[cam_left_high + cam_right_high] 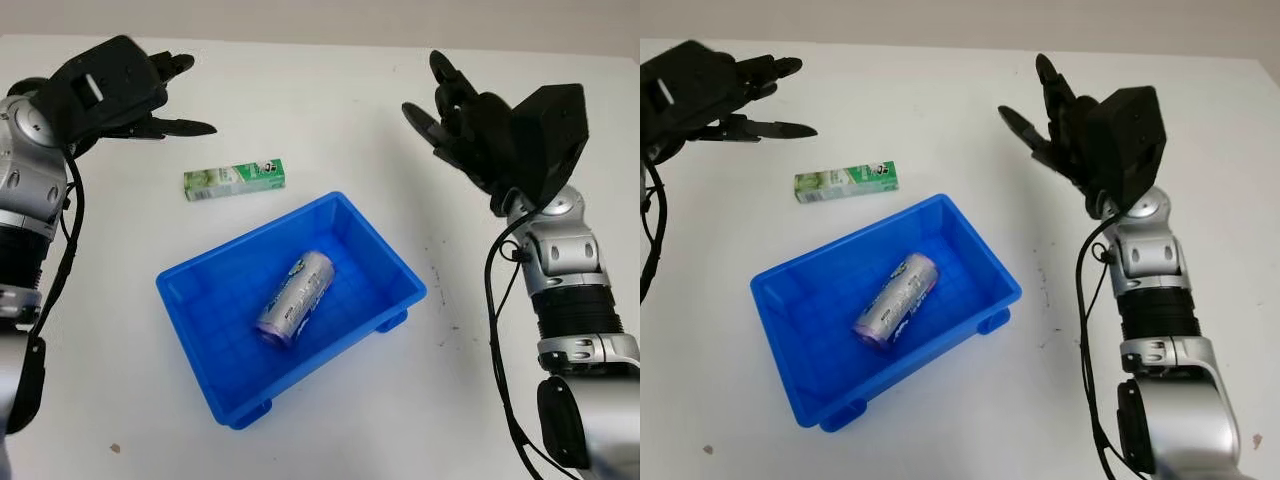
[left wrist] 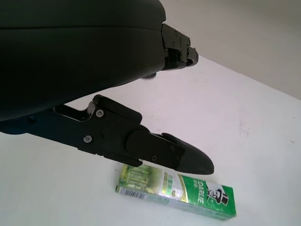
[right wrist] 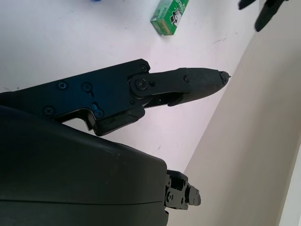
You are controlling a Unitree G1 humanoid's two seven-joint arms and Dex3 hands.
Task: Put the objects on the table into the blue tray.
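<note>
- Blue tray (image 1: 395, 270) sits mid-bench, turned at a diagonal, all four rims free of anything leaning on them.
- Silver-purple can (image 1: 295, 298) lies on its side inside the tray, roughly along the tray's long axis, bare floor around it on every side.
- Green toothpaste box (image 1: 234, 179) lies flat on the white bench (image 1: 330, 110), just beyond the tray's far-left rim, apart from it, not touching.
- Left robot hand (image 1: 150, 95) hovers above the bench beyond and left of the toothpaste box, open, holding nothing; in the left wrist view one finger (image 2: 183, 157) hangs over the box's end, not in contact as far as can be told.
- Right robot hand (image 1: 1055, 120) is raised at far right, well apart from tray and box, open, nothing in it.
- Open bench between right robot hand and tray; wide bare strip along the near edge in front of the tray.
- Far bench edge runs just behind both hands.
</note>
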